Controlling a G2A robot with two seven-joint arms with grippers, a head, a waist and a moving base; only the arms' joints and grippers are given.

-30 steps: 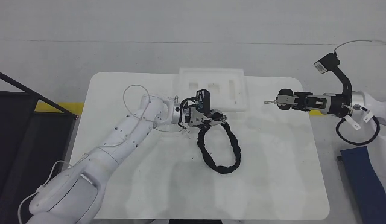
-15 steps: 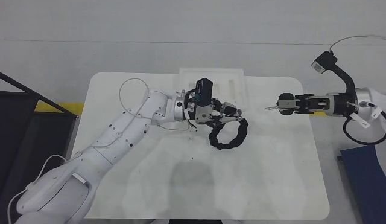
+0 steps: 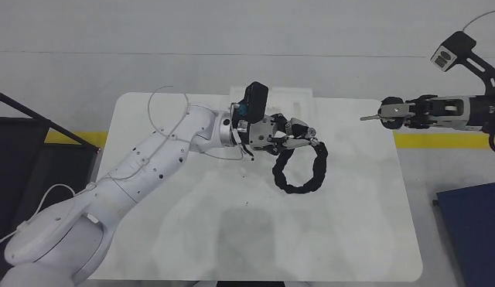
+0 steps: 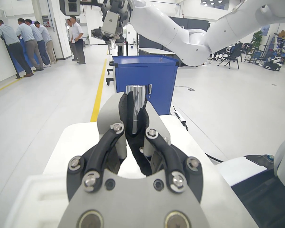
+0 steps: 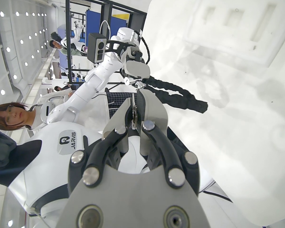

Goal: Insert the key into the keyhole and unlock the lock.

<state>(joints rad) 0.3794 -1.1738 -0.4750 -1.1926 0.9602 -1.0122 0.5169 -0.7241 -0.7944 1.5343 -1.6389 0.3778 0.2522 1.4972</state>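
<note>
Facing each other for the insertion, the lock [image 4: 135, 98] is clamped in the left tool [image 3: 300, 138] over mid-surface [image 3: 193, 225], cable drooping, while the key [image 5: 134, 110] is pinched in the right tool [image 3: 390, 111], well apart at the far right edge.

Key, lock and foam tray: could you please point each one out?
key [image 3: 370, 117], top view, on its blade.
lock [image 4: 135, 100], left wrist view, on its chrome cylinder.
foam tray [image 3: 303, 96], top view, on its bare rim.

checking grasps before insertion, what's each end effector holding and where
Left end effector grips the lock by its chrome cylinder; right end effector pinches the key by its head.
</note>
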